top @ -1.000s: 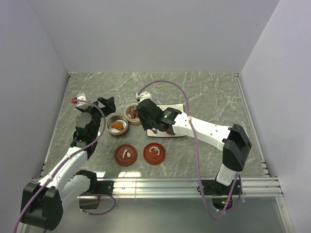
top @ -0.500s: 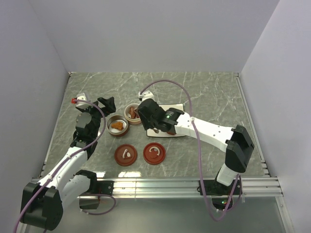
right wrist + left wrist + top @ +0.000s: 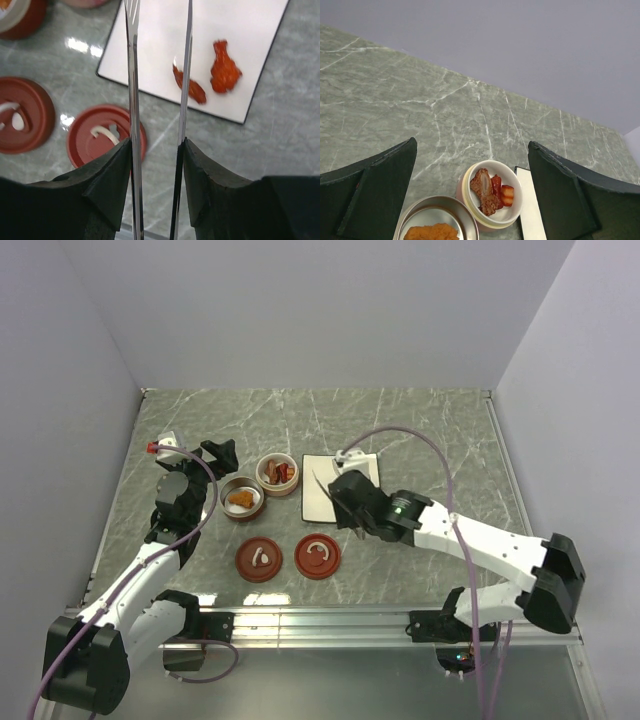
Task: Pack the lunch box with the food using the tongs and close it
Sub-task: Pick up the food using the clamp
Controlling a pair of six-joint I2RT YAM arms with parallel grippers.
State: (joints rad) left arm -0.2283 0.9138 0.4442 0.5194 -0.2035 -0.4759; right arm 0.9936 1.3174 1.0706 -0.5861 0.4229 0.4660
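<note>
The right claw (image 3: 156, 146) grips the tongs (image 3: 131, 90), which reach over the white plate (image 3: 240, 30) beside two pieces of food (image 3: 225, 70). The left claw (image 3: 471, 150) hangs wide open to the left of the bowls (image 3: 465, 186).

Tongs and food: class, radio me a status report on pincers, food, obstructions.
Left pincer open, idle. Right pincer shut on tongs, aimed over plate. Two food pieces on plate. Nothing blocking.

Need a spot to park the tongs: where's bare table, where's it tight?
Bare: the far strip of table between back wall and the bowls and white plate; also the far-right corner beyond that plate. Crowded: centre-left, where bowls, two red lids, plate and the right fingers holding the tongs sit close.
</note>
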